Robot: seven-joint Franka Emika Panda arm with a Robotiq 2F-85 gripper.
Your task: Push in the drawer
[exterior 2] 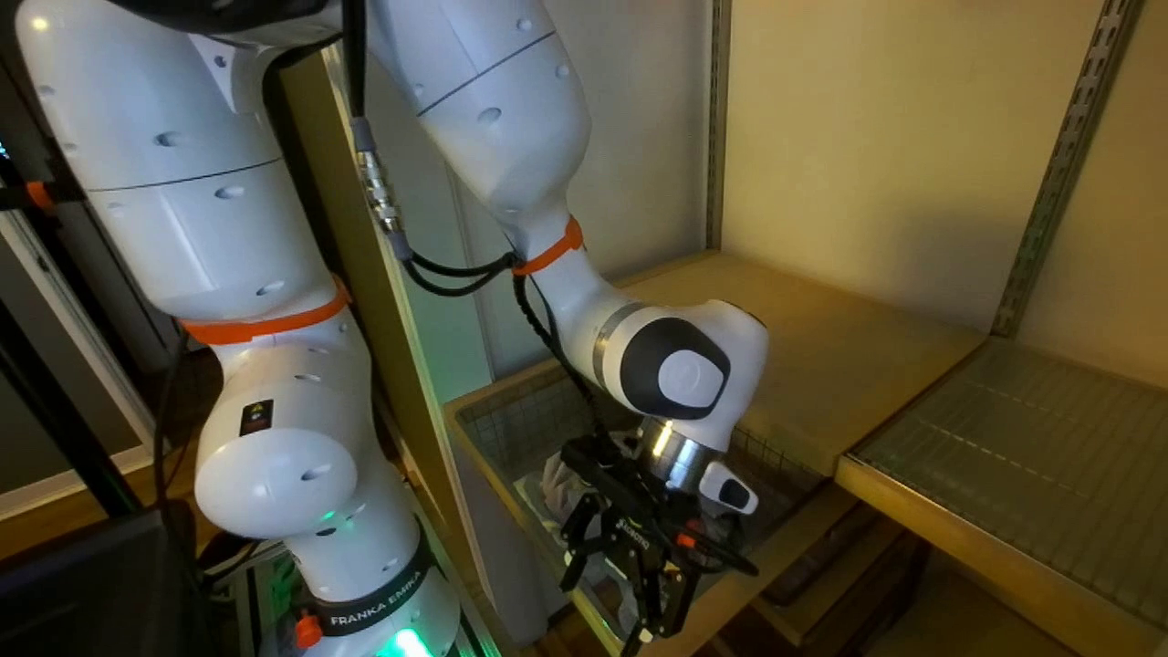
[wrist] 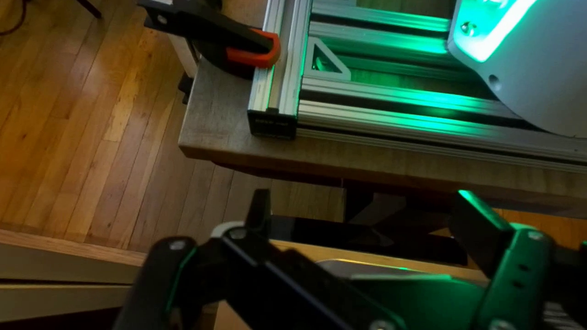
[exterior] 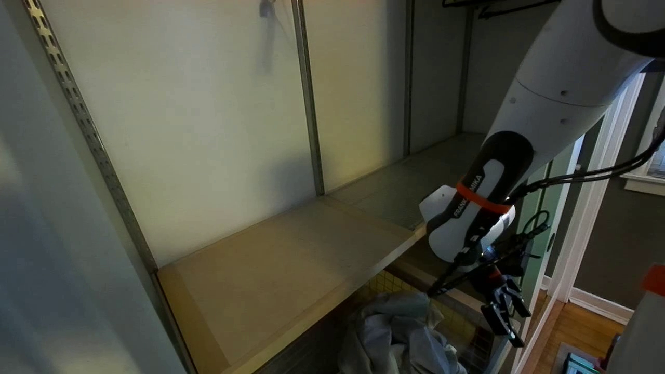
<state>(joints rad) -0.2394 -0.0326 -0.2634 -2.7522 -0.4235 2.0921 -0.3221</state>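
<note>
Far side of room: smooth off-white wall panels [exterior: 197, 130] are standing upright, slotted grey metal strips [exterior 2: 1066, 160] running up them. Flat, smooth beige shelf board [exterior: 280, 265] is lying below; a greyish ribbed shelf panel [exterior 2: 1049, 447] is adjoining it on the right in both exterior views. Brown plank flooring [wrist: 101, 114] is gleaming in the wrist view. Tan wood-rimmed, wire-mesh drawer [exterior 2: 785, 558] is jutting out from below the board, holding rumpled grey cloth [exterior: 395, 332]. Black two-fingered gripper [wrist: 362, 213] is hanging near the drawer's rim, fingers [wrist: 484, 233] spreading wide; contact: cannot tell.
</note>
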